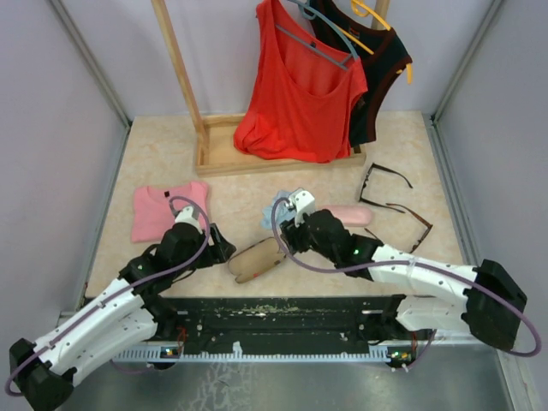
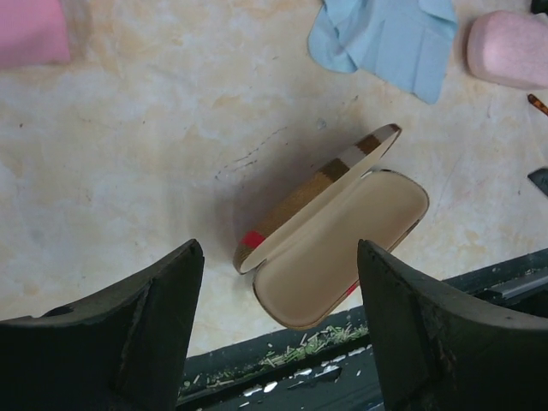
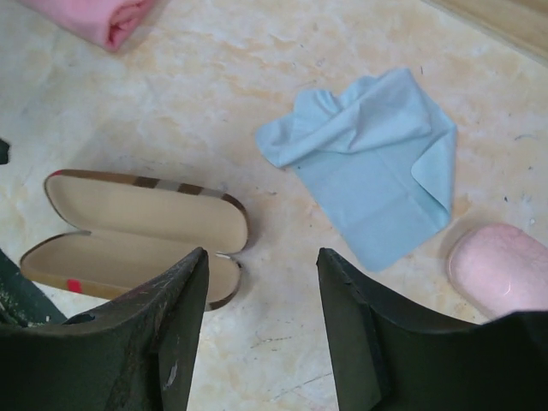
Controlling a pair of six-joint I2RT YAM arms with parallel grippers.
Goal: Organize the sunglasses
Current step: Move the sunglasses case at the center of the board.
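The left gripper [image 2: 281, 250] and right gripper [image 3: 262, 254] are hovering, jaws spread and empty, by the open brown plaid hard case [image 1: 257, 259], so fetching the thick black-framed sunglasses [image 1: 369, 187] or slim reddish-brown sunglasses [image 1: 411, 215], lying well off right, is probably coming next.

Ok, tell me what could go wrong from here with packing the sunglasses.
1. The black sunglasses and the brown sunglasses lie with arms unfolded; a claw could bend those thin arms.
2. The plaid case sits open at the near edge of the table; a nudge might push it off or tip its lid shut.
3. The left claw and right claw both hover open beside that case and may collide.
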